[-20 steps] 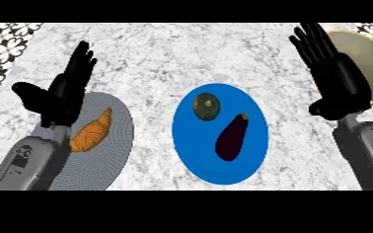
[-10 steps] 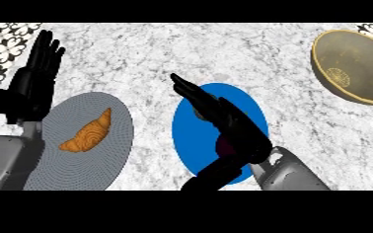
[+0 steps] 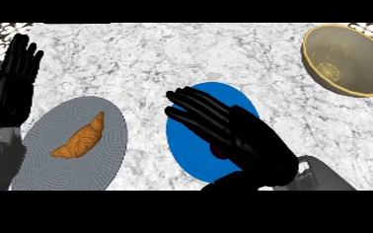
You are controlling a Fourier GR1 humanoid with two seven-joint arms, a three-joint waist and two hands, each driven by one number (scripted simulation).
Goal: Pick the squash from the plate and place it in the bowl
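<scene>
Blue plate (image 3: pixel 191 143) mid-counter, squash hidden, tan bowl (image 3: pixel 342 61) far right

The croissant (image 3: pixel 80 142) lies on the left plate (image 3: pixel 44 170); the bowl (image 3: pixel 341 59) sits far right; something, perhaps the squash, is hidden.

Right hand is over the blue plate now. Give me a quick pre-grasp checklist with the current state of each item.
1. Right hand over the blue plate: ok.
2. Right hand's fingers straight, not curled round anything: ok.
3. Squash in sight: not ok; the hand covers it, so its exact position is hidden.
4. Bowl upright at the far right of the counter, nothing seen inside: ok.
5. Left hand resting open at the left edge, away from the blue plate: ok.
6. Croissant on the grey plate, apart from the blue plate: ok.
</scene>
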